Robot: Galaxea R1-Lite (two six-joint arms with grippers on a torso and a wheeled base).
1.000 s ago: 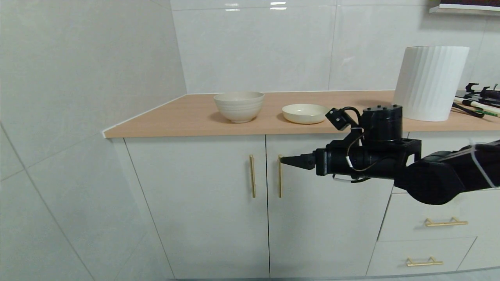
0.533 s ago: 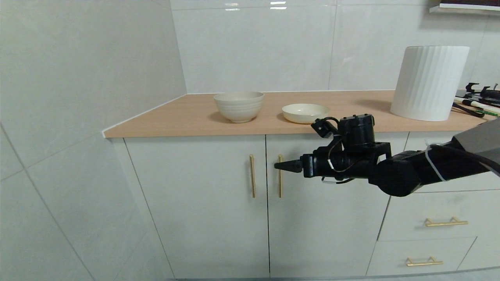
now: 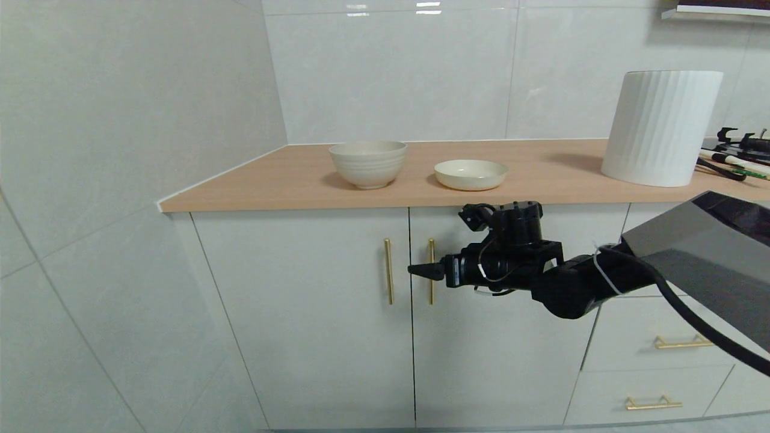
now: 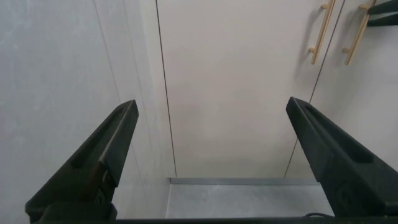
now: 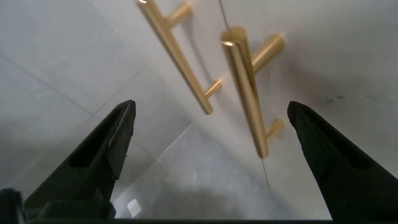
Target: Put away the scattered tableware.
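A beige bowl (image 3: 368,163) and a shallow cream dish (image 3: 471,174) stand apart on the wooden counter (image 3: 252,186). Below the counter edge, my right gripper (image 3: 418,270) sits level in front of the cabinet, its tip right at the right door's gold handle (image 3: 431,270). In the right wrist view this gripper (image 5: 210,118) is open, and the nearer gold handle (image 5: 249,93) lies between its spread fingers without touching them. My left gripper (image 4: 211,106) is open and holds nothing, low down facing the left cabinet door (image 4: 236,93).
The left door's handle (image 3: 388,270) hangs just beside the right one. A tall white ribbed container (image 3: 662,126) and some utensils (image 3: 734,162) are at the counter's right end. Drawers with gold pulls (image 3: 686,343) lie to the right, a tiled wall (image 3: 120,180) to the left.
My right arm has dropped from counter height and shifted left, bringing its tip up to the cabinet door handles. The bowl and dish have not moved.
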